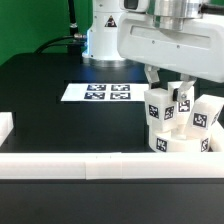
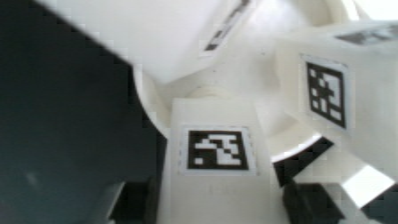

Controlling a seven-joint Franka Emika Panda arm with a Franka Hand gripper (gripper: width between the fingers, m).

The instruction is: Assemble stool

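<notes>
Exterior view: bright, even light; white parts nearly blown out against black table (image 1: 40, 110); low resolution, soft detail. Wrist view: close-up, blurred throughout, tag edges fuzzy, whites glaring

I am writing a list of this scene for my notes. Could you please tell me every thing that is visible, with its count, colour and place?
seat: one, white with square tags, round, at the exterior view's right, near the front rail.
leg blocks: at least three, white with tags, standing on the seat; exact count unclear.
marker board: one, white with black tags, flat on the table behind centre.
border rails: white, along the front edge and at the exterior view's left.
table: one, black.
tool: one, white arm with dark fingers, closed on the top of a leg block, holding it.
</notes>
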